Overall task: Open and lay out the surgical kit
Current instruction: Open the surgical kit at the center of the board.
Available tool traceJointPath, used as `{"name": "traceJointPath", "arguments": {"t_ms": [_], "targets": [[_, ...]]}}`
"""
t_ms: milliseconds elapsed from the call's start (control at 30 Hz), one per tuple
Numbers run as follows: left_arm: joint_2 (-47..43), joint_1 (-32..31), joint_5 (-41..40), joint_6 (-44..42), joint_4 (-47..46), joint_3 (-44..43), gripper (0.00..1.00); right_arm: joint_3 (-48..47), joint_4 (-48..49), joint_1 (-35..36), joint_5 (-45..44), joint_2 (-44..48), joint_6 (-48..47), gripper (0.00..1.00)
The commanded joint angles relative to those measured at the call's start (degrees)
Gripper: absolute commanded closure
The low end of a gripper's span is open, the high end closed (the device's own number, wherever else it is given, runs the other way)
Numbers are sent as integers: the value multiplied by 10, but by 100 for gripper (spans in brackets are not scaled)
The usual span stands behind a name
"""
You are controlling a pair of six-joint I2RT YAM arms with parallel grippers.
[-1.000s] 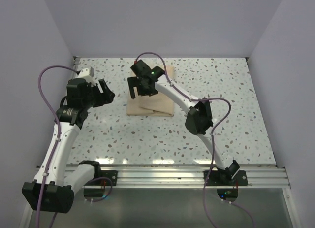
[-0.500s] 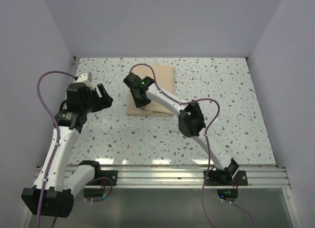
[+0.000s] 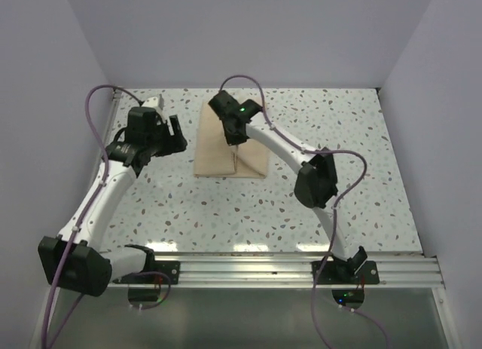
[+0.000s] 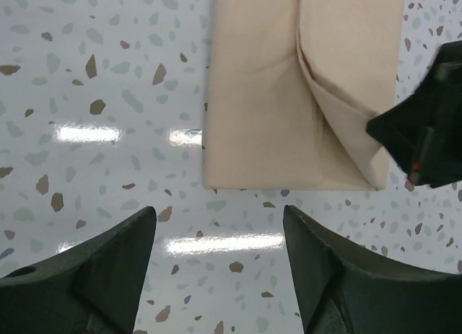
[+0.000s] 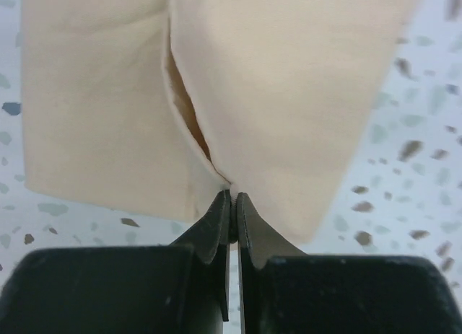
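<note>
Kit: beige cloth wrap (image 3: pixel 218 149), folded, upper middle of counter (image 3: pixel 339 191).
Right hand (image 5: pixel 232 195): pressed together, pinching a wrap flap.
Left hand (image 4: pixel 216 251): spread, beside wrap.
Progress: barely begun; nothing laid out yet.

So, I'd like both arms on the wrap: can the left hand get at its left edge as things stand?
Probably yes. The left hand is open and faces the cloth wrap across the table, nothing between. The right hand pinches a fold farther right, clear of that edge.
</note>
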State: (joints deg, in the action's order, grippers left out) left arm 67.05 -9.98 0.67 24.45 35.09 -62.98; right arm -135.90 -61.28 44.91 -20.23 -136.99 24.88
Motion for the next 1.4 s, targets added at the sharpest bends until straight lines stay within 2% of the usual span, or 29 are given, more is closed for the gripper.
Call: {"name": "traceJointPath", "arguments": {"t_ms": [0, 33, 167, 300, 333, 367, 400, 467, 833, 933, 967, 1033, 1067, 1100, 1267, 1367], "targets": [[58, -50, -39, -17, -38, -69, 26, 91, 9, -69, -64, 160, 21, 100], [89, -71, -41, -18, -41, -86, 26, 118, 16, -79, -70, 203, 27, 100], [164, -122, -56, -26, -56, -113, 27, 248, 26, -117, -104, 280, 29, 100], [246, -188, -95, -47, -57, -131, 27, 373, 26, -145, -123, 326, 42, 100], [263, -210, -110, -48, -54, -141, 27, 386, 23, -149, -121, 330, 42, 90], [297, -221, -120, -48, -48, -147, 27, 396, 13, -153, -126, 334, 44, 47], [313, -230, -126, -45, -42, -158, 27, 407, 4, -162, -133, 335, 51, 30], [358, -251, -144, -41, -31, -171, 27, 411, -16, -175, -158, 333, 55, 6], [492, -278, -204, -48, 9, -240, 30, 355, -25, -213, -151, 328, 37, 5], [515, -279, -204, -55, 7, -254, 41, 335, -31, -214, -147, 319, 39, 5], [520, -278, -204, -57, 6, -258, 56, 330, -31, -214, -144, 315, 39, 5], [526, -279, -202, -64, 8, -276, 72, 324, -29, -214, -142, 311, 35, 6], [524, -279, -203, -66, 16, -283, 92, 319, -31, -214, -145, 306, 33, 6], [521, -279, -208, -65, 23, -301, 100, 310, -31, -214, -146, 302, 30, 6], [432, -257, -307, -29, 81, -319, 100, 256, -32, -219, -137, 270, 20, 6], [341, -184, -295, 23, 93, -281, 100, 211, -21, -226, -83, 236, 11, 6]]}}
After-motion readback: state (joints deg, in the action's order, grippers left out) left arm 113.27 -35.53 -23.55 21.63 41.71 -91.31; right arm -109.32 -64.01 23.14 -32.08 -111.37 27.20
